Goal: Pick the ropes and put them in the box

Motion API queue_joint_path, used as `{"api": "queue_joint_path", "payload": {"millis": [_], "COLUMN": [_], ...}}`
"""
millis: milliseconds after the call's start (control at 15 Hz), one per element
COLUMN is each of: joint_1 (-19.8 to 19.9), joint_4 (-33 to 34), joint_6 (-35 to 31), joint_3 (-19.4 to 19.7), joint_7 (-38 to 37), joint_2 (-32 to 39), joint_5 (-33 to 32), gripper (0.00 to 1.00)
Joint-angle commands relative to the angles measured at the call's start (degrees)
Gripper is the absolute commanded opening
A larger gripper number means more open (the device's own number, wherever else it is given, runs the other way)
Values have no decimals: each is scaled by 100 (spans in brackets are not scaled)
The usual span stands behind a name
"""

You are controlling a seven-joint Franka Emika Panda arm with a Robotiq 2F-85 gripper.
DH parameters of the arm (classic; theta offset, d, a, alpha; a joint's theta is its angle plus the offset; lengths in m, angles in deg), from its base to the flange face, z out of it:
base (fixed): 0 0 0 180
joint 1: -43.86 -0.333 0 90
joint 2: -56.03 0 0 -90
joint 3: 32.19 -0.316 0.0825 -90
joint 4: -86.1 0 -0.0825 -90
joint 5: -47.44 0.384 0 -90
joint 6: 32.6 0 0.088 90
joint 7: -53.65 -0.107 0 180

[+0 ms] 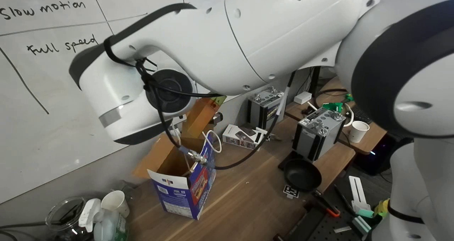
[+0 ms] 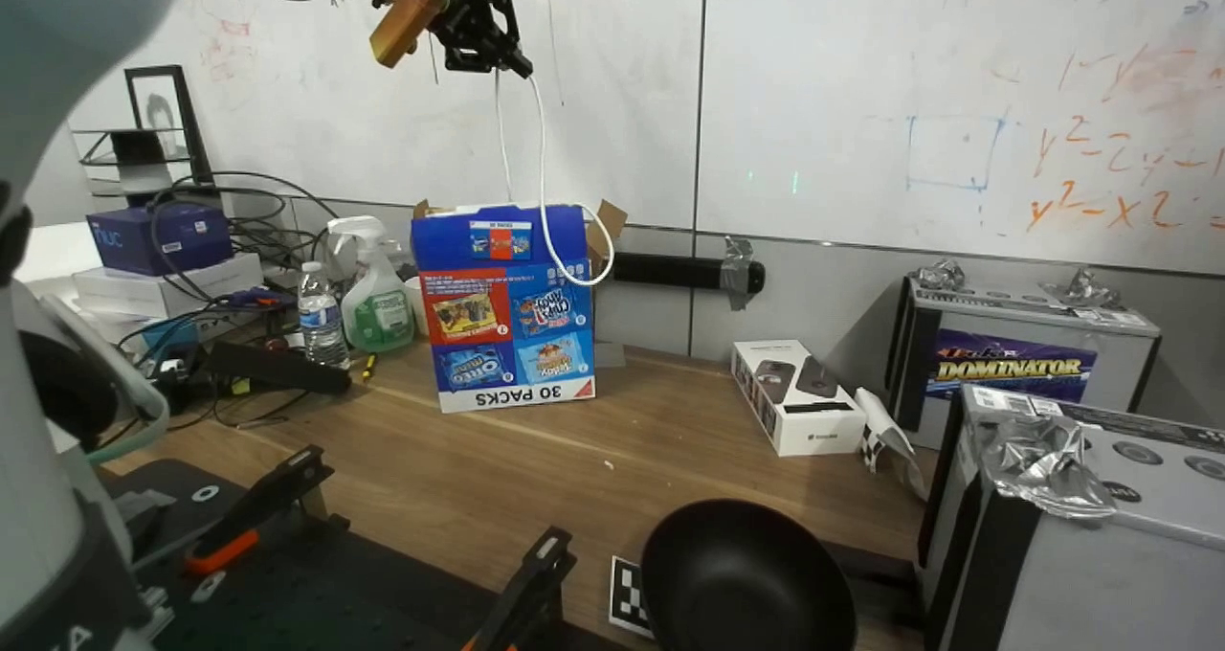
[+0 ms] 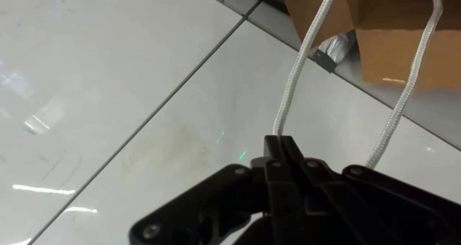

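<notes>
The arm point(image 1: 276, 32) reaches out, gripper point(image 3: 279, 138) angled down above the box point(image 2: 507, 316), pinching white rope point(image 3: 296, 70); wooden table point(image 2: 536, 460) beneath, whiteboard point(image 2: 612, 105) behind.

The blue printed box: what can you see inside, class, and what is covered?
One strand of white rope hangs inside the box, which itself hides its bottom and anything lying there.
</notes>
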Motion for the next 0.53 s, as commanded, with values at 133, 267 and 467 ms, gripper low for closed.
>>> {"api": "queue_joint_path", "payload": {"millis": [133, 267, 467], "joint_1": [10, 24, -331], "joint_4": [1952, 2467, 3203], "joint_6": [-949, -1198, -1101], "joint_3": [-312, -401, 167], "joint_7": [1166, 1427, 1864], "joint_2": [673, 855, 1148], "joint_5": [198, 175, 514], "gripper": [1, 1, 1]}}
